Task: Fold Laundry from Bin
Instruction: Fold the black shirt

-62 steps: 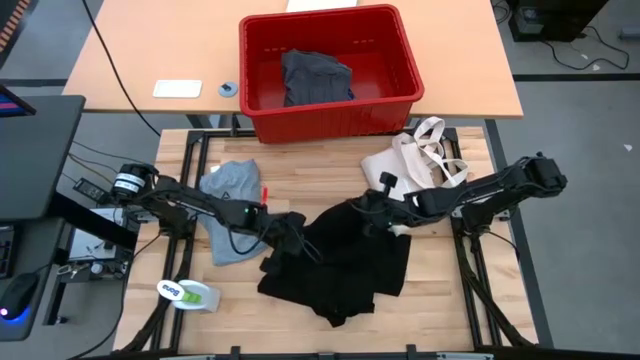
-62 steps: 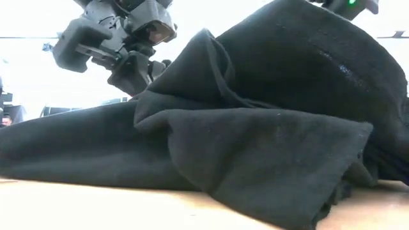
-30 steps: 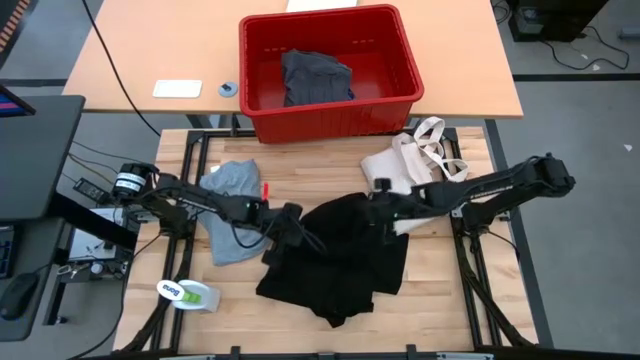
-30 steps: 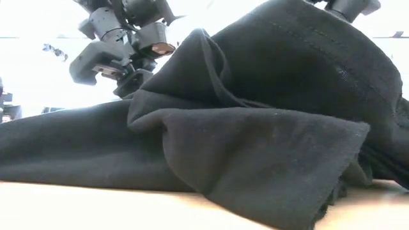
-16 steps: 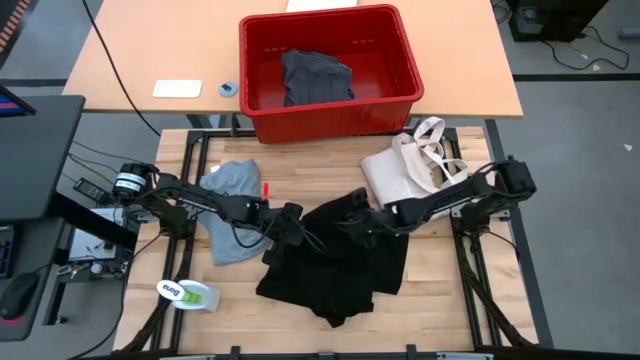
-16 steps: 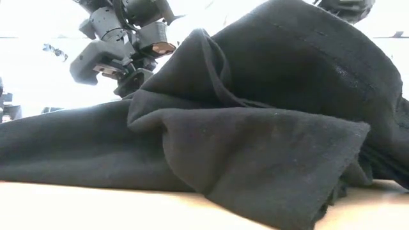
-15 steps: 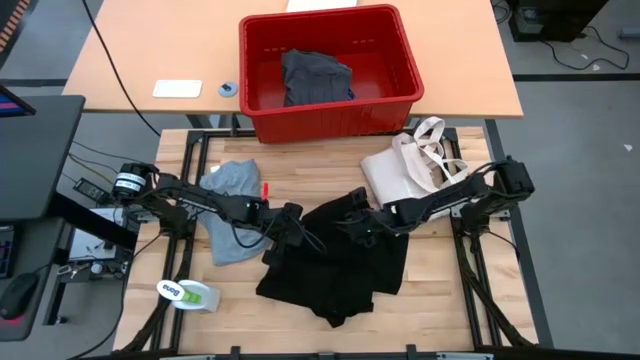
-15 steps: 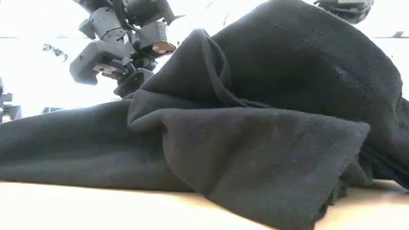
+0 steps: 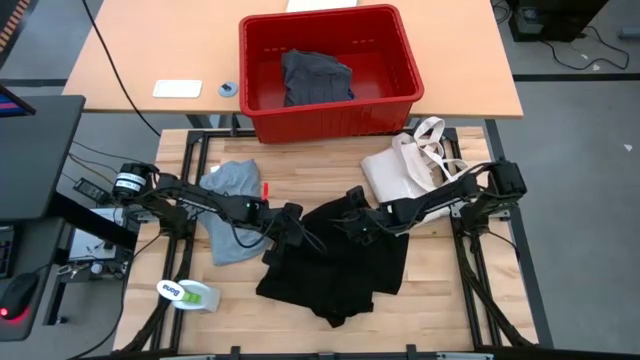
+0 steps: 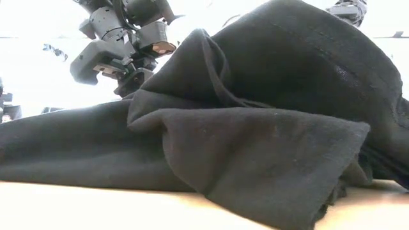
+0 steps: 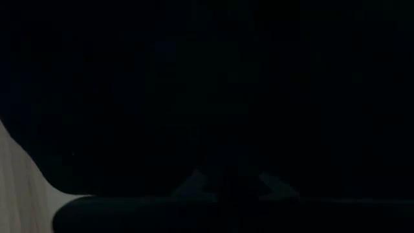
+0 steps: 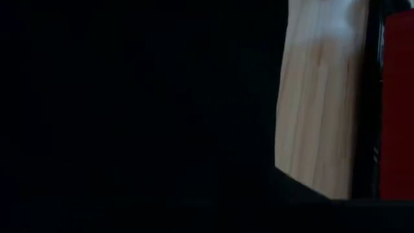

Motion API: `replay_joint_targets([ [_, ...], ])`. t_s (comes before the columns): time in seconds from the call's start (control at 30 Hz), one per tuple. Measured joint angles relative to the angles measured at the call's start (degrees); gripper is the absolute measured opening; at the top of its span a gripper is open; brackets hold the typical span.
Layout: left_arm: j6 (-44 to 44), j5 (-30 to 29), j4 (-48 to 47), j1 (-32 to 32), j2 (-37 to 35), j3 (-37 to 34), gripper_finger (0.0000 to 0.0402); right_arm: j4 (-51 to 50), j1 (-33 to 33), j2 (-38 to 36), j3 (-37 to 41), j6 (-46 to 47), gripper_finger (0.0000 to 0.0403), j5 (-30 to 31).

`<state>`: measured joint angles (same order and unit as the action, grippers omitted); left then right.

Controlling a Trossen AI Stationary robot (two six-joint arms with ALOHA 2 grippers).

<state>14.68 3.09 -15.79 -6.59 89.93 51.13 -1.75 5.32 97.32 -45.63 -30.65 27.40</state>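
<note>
So far nothing on the wooden slatted tabletop (image 9: 440, 300) looks folded, and the task reads as early. Nearest the front edge lies a small white-and-green object (image 9: 190, 294), untouched and no part of the laundry. Just beyond it the large black cloth garment (image 9: 340, 268) sprawls in a rumpled heap across the middle of the tabletop, its edges bunched and doubled over; from table height it rises in loose humps rather than flat layers.

Both arms are at this garment. The left claw (image 9: 292, 229) sits at its left edge with the fingers pressed together, apparently pinching a fold of the black cloth. The right claw (image 9: 352, 222) is down on the garment's far edge; whether its fingers have caught any cloth I cannot tell, since dark fabric fills its wrist camera.

To the left, beside the left arm, the light grey cloth T-shirt (image 9: 228, 212) lies crumpled and unfolded. On the right, past the right arm, the cream canvas tote bag with loop handles (image 9: 408, 166) rests in a slack pile.

Farthest off, on the separate tan desk (image 9: 150, 50), stands the large red rectangular plastic bin (image 9: 262, 100), with a dark grey bundle of cloth (image 9: 316, 76) inside it, not yet taken out.

My judgement: one garment is being spread for folding, one waits, and at least one is left in the bin.
</note>
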Motion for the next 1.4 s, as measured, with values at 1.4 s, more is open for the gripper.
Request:
replay_joint_targets([
  [1.4, -1.3, -22.1, -2.4, 6.0, -5.2, 0.0, 0.0011, 18.0, -27.0, -0.8, -5.4, 31.0, 0.0022, -18.1],
])
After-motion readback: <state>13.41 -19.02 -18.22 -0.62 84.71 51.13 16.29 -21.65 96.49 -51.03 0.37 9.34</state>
